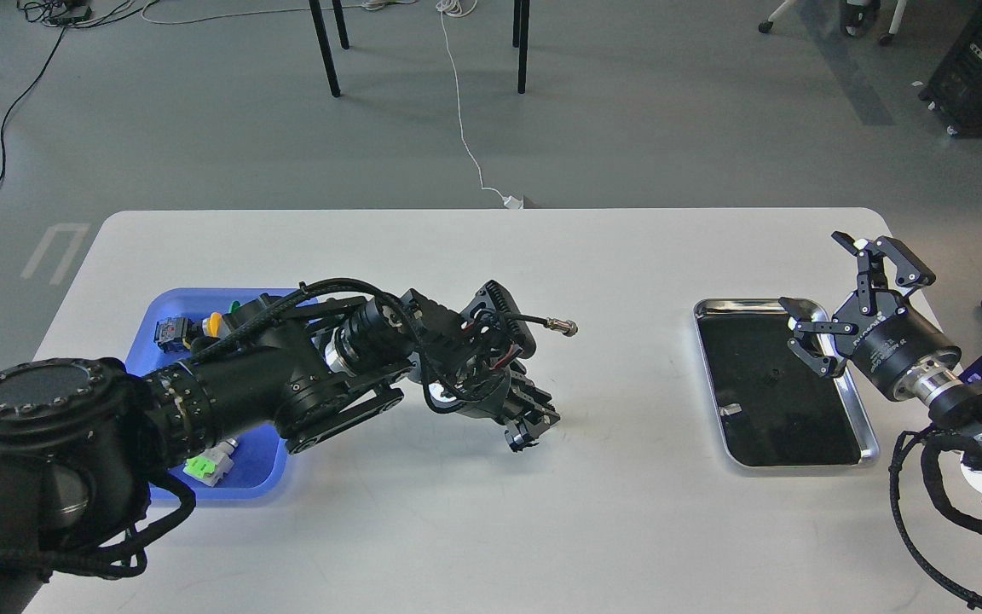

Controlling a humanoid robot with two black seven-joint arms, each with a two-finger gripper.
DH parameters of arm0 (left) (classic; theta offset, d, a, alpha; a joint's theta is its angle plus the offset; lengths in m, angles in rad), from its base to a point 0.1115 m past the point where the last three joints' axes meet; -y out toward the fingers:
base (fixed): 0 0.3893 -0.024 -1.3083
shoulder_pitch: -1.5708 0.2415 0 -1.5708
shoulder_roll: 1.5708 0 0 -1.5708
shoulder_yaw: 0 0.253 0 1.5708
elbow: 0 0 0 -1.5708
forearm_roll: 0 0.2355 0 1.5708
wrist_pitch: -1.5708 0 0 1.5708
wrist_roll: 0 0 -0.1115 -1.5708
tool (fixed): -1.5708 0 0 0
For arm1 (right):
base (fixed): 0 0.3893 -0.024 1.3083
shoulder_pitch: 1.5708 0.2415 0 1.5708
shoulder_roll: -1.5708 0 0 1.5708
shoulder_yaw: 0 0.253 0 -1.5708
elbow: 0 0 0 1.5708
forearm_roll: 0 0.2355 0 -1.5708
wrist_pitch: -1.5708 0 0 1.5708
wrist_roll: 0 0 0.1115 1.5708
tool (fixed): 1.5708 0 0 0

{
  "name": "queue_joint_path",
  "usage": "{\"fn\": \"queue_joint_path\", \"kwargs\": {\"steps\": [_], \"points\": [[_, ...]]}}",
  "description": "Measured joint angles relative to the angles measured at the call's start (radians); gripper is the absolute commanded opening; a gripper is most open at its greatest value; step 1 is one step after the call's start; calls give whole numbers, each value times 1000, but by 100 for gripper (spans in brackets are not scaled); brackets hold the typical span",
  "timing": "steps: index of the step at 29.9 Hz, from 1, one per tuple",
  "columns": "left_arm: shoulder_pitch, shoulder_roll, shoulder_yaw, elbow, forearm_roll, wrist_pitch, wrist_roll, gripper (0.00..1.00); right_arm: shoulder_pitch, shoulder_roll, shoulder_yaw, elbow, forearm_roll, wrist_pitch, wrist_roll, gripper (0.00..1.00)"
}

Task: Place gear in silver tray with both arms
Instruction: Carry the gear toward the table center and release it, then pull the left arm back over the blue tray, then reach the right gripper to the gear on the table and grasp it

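Silver tray [864, 426]: right side of white desk [457, 512] | right pincer [849, 298]: fingers apart over tray's far right rim | left pincer [529, 426]: pointing down at mid-desk, finger state unclear | blue tray [265, 482]: far left.

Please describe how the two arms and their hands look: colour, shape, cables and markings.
Both arms are black, with thick round joints and looped black cables. The left hand has short dark fingers. The right hand has slim linked black fingers, white lettering on its round body and a silver wrist ring.

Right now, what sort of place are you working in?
Probably a robotics lab or workshop: a white table holding a blue parts bin and a silver tray, cables trailing across a grey floor.
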Motion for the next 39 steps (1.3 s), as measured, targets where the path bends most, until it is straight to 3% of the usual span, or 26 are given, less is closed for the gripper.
{"fn": "queue_joint_path", "kwargs": {"steps": [3,7,13,18,23,26,32,39], "points": [[-5,0,-3,-1,0,9,0,87,0,0,-1,1,0,0,0,97],[-27,0,-20,-28,0,33,0,92,-1,1,-2,1,0,0,0,97],[-68,28,-179,-206,-34,31,0,97,-1,0,-2,3,0,1,0,97],[-31,208,-236,-353,-479,51,0,98,-3,8,-7,2,-6,2,0,97],[156,377,-273,-471,-956,163,0,98,-3,21,-9,4,-52,2,0,97],[309,428,-371,-495,-1123,212,0,98,-3,24,-12,7,-106,2,0,97],[630,429,-704,-501,-1280,216,0,98,-10,25,-38,18,-289,2,0,97],[811,416,-904,-496,-1365,207,0,98,12,23,-47,32,-431,4,0,97]]}}
